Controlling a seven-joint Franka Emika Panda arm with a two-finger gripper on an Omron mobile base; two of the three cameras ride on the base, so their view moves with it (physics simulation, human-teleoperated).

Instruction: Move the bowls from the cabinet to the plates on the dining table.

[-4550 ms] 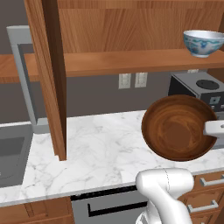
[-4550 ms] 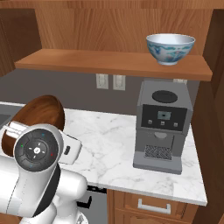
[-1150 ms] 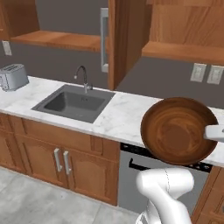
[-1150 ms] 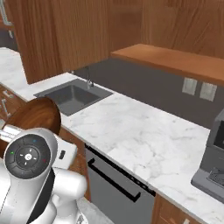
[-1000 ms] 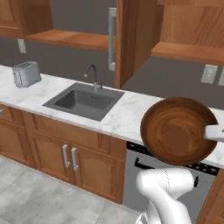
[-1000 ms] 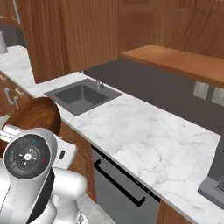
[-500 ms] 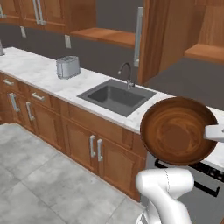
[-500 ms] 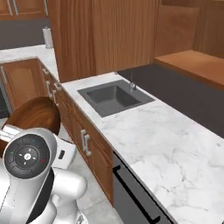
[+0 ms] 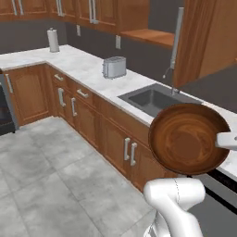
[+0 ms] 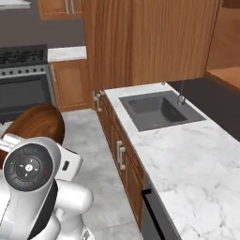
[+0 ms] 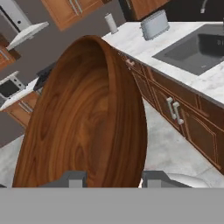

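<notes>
The base has turned away from the cabinet side, so now the sink (image 9: 155, 99) and toaster (image 9: 114, 67) are ahead; the gripper (image 11: 111, 178), jaws partly closed, holds the brown bowl (image 9: 187, 139) aloft; probably it travels toward the dining table.

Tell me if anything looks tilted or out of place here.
The dark brown glossy wooden bowl is tipped on its side in the hand, its opening facing sideways. Nothing else stands out.

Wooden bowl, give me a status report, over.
Gripper shut on wooden bowl, bowl tilted on edge, held above the floor. Sink counter alongside. Nothing blocking in view.
</notes>
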